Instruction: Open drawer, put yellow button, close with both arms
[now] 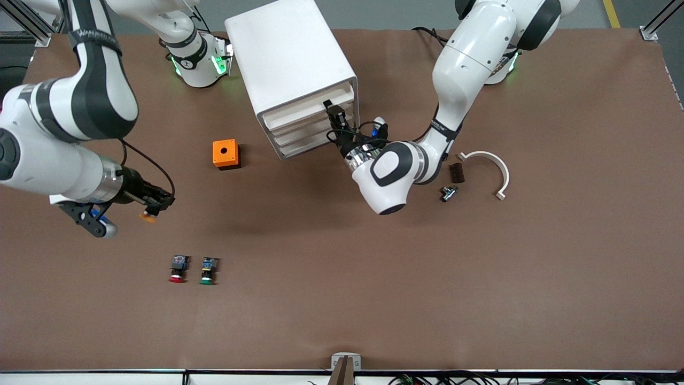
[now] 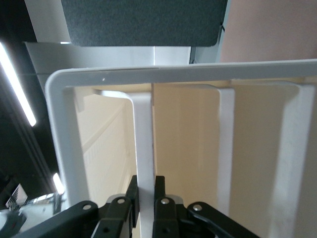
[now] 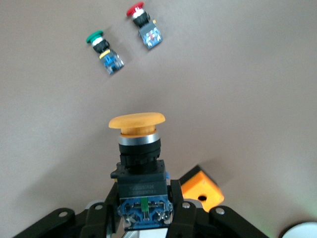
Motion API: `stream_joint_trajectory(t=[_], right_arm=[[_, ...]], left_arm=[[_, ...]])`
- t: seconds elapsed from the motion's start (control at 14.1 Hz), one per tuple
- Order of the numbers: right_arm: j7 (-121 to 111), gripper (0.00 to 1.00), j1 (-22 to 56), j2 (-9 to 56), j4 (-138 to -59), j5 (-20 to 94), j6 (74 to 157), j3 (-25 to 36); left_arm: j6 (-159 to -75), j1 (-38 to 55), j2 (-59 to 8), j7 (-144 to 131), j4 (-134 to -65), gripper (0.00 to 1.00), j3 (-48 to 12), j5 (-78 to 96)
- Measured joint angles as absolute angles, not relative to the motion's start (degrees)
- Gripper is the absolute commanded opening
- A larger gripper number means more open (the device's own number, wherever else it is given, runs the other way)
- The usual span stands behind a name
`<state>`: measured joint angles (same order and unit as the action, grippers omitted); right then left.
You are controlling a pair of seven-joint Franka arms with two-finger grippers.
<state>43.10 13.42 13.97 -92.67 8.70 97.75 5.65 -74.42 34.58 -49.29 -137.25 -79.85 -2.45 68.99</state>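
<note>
The left claw (image 2: 146, 198) is clamped on a thin white upright strip (image 2: 143, 144), a part of the white drawer unit (image 2: 64, 148), with one black finger (image 2: 132, 196) pressed to each face of it. Cream-coloured inner walls (image 2: 185, 148) show on both sides of that strip, inside the unit's rounded white frame. A dark grey panel (image 2: 143, 22) sits past the frame at twelve o'clock from the claw.

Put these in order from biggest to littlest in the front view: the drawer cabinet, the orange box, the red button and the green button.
1. White drawer cabinet
2. Orange box
3. Red button and green button: these look alike in size, so they tie.
</note>
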Motion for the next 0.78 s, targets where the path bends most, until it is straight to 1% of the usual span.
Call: stream_joint_trajectory(t=[0.28, 0.57, 0.78], right_arm=[[55.96, 0.0, 19.53, 10.67, -95.67, 8.77, 97.58, 5.52], [70.77, 0.0, 28.69, 10.55, -96.16, 8.82, 99.11, 5.35], [79.88, 0.0, 34.8, 10.54, -96.31, 8.82, 101.72, 5.29]], left_arm=[[-74.46, 30.56, -49.3, -137.23, -79.81, 0.14, -2.11, 69.7], [-74.96, 27.56, -49.3, -137.14, -79.57, 0.16, -2.05, 70.1], [-75.64, 25.76, -49.31, -136.91, -79.48, 0.19, -2.05, 70.71]])
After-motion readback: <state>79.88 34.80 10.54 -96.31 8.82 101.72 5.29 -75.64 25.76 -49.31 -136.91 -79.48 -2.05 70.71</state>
